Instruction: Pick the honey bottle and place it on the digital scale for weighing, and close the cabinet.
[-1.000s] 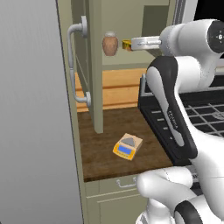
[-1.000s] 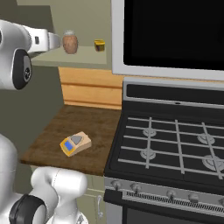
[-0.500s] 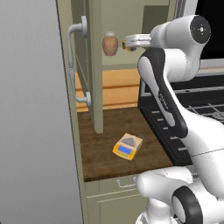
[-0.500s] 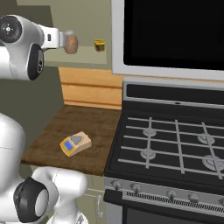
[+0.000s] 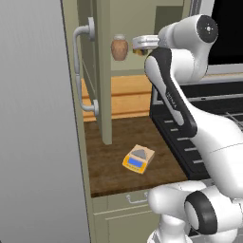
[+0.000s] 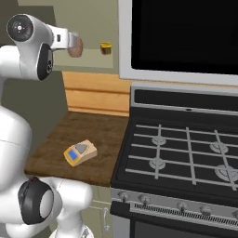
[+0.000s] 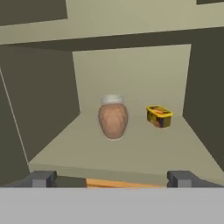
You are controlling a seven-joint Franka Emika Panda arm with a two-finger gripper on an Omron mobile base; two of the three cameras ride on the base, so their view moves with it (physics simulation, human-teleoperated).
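The honey bottle, a brown urn-shaped jar with a pale lid, stands upright on the open cabinet's shelf. My gripper is open and level with the shelf's front edge, a short way from the bottle, with nothing between its fingers. From the left base the gripper is just right of the bottle. From the right base the hand partly covers the bottle. The yellow-orange digital scale lies bare on the wooden counter below. The cabinet door stands open, its grey bar handle facing left.
A short yellow tin sits on the shelf to the right of the bottle. A gas stove adjoins the counter on the right, under a dark microwave. A tall grey panel rises at the left.
The arm has swung its hand leftward toward the shelf, closing on the honey bottle. The bottle, scale and door have not moved.
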